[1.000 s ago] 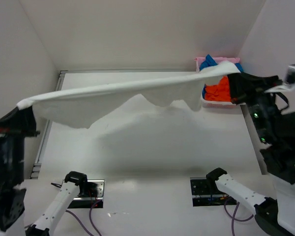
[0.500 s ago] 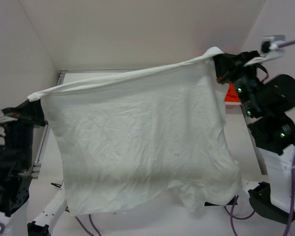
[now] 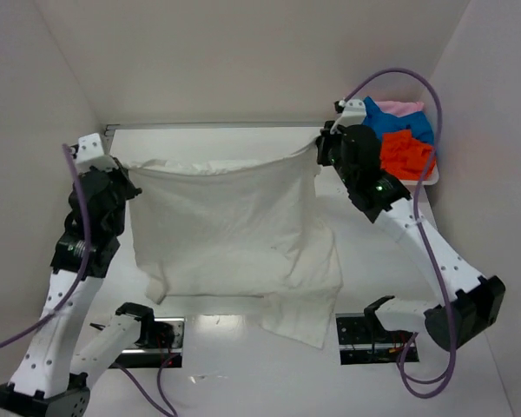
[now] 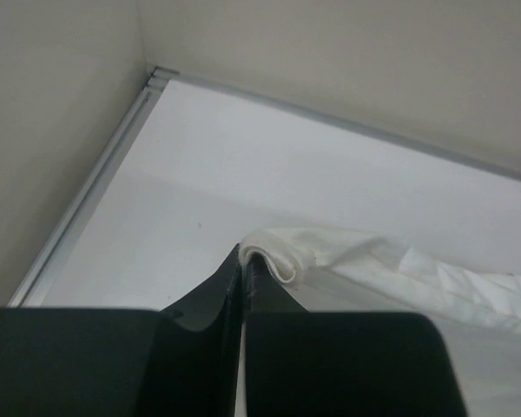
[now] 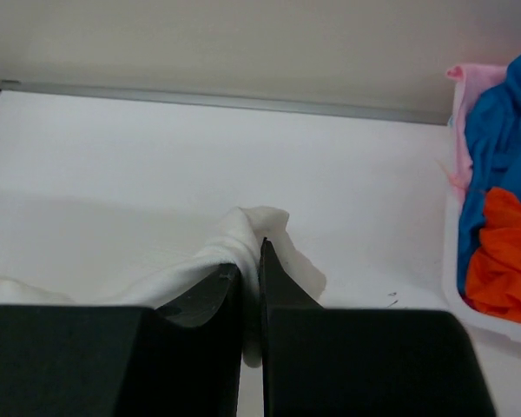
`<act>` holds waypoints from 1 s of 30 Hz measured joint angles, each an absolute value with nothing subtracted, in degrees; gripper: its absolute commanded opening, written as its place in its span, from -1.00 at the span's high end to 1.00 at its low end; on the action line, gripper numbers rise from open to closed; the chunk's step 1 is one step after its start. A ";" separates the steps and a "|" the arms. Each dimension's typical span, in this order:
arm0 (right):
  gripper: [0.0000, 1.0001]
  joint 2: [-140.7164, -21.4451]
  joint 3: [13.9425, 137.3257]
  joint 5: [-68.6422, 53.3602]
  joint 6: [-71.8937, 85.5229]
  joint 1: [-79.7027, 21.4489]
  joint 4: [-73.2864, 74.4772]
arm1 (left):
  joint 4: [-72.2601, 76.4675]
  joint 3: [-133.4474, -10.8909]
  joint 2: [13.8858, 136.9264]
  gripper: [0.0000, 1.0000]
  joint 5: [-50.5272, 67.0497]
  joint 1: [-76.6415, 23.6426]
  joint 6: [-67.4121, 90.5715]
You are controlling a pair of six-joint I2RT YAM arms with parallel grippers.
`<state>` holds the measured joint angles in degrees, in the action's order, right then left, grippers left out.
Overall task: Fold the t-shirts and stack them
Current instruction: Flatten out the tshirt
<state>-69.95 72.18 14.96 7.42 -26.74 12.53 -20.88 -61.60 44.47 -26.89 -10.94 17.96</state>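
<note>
The off-white t-shirt (image 3: 234,234) is seen spread wide across the middle of the tabletop. Its top edge is drawn taut toward the far edge, and its bottom hem trails down to the near edge between the two arm bases. One top corner is pinched by the left gripper (image 3: 127,176) toward the far-left corner, with the jaws closed to a sliver on a roll of cloth, as the left wrist view shows plainly. The other top corner is clamped the same way by the right gripper (image 3: 322,149) toward the far-right corner, with a bunch of fabric caught between narrow jaws. The pinched corners are held up off the table.

In the far-right corner the white tray (image 3: 421,181) is found. The blue t-shirt (image 3: 385,122), the orange-red t-shirt (image 3: 405,153) and the pale pink t-shirt (image 3: 408,108) are heaped in it, crumpled and unfolded.

Progress is judged to be early: nothing is folded and no stack is seen anywhere. The first shirt is only being laid out flat, and its wrinkles and ragged lower hem are left to be smoothed. This one has yet to be folded, the three in the tray are untouched, and all the stacking is left to be done.
</note>
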 measured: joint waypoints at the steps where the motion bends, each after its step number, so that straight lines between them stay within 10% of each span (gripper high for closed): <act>1: 1.00 -71.64 71.33 14.94 7.64 -26.72 11.22 | -20.53 -60.88 45.87 1.00 -27.20 -10.92 17.96; 30: 1.00 -103.53 88.40 14.00 6.39 -22.17 -0.97 | -6.39 -71.05 87.13 1.00 -30.94 -1.52 16.69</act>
